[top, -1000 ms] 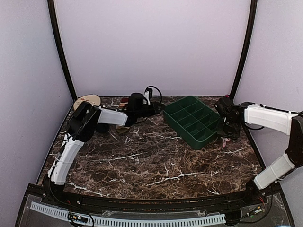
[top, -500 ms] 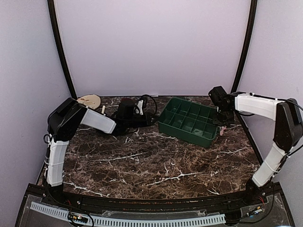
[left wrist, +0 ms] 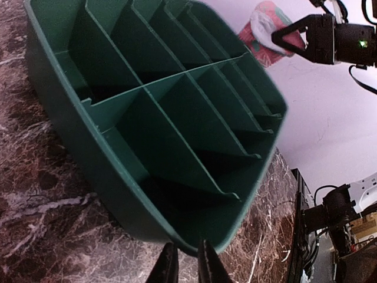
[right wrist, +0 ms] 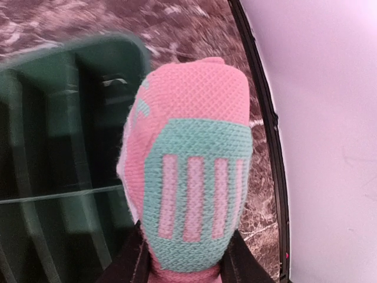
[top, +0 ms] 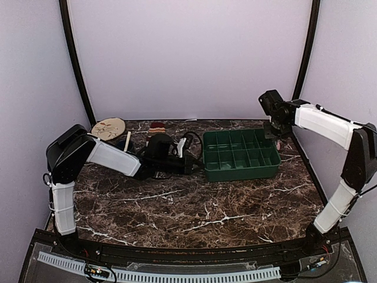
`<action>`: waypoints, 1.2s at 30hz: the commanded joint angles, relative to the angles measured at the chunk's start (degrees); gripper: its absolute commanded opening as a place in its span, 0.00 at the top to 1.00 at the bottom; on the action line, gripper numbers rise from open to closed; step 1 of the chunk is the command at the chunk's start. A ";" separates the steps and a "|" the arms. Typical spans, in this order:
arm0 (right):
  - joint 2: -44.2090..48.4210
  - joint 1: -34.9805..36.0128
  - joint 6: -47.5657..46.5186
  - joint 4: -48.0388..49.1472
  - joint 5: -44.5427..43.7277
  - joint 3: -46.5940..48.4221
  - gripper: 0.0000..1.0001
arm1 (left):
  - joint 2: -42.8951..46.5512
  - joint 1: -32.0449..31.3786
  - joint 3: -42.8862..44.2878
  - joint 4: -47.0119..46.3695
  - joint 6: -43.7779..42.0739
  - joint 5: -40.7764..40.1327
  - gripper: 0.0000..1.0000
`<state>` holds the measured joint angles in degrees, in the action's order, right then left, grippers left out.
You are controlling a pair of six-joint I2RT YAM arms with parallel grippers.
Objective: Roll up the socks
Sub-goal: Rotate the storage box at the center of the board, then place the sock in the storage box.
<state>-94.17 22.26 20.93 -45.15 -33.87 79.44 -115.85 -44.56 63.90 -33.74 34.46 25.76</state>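
Observation:
The pink sock (right wrist: 188, 171), with a teal patch and pale stripes, hangs bunched between the fingers of my right gripper (right wrist: 188, 265), which is shut on it. The left wrist view shows this sock (left wrist: 268, 26) aloft beyond the tray's far corner. In the top view the right gripper (top: 274, 128) hovers at the back right of the tray. The tan striped sock (top: 157, 126) lies at the back, behind my left arm. My left gripper (left wrist: 187, 250) is shut on the near rim of the green tray (left wrist: 177, 147); from above the left gripper (top: 197, 160) sits at the tray's left end.
The green divided tray (top: 241, 156) stands square-on at centre right, its compartments empty. A round beige patterned plate (top: 109, 127) lies at the back left. Black frame posts and lilac walls close in the sides and the back.
The tray has been swung from a slant to square-on by the left gripper, which pulled back toward the front. The right gripper with the pink sock rose toward the back wall.

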 commanded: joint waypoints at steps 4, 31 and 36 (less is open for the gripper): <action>2.05 5.42 1.32 -4.04 -2.33 0.72 1.00 | 5.83 -0.53 -2.16 -1.50 -1.86 2.19 0.84; -6.27 14.91 0.76 -5.57 -2.76 -2.11 1.00 | 7.92 -0.53 -3.13 -0.57 -3.43 2.23 0.83; -5.10 15.24 1.36 -6.40 -6.07 -0.48 1.00 | 8.01 -0.53 -3.25 0.07 -3.71 2.45 0.83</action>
<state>-100.66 36.88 21.39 -50.72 -35.70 76.82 -110.76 -44.93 61.34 -34.46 31.97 27.24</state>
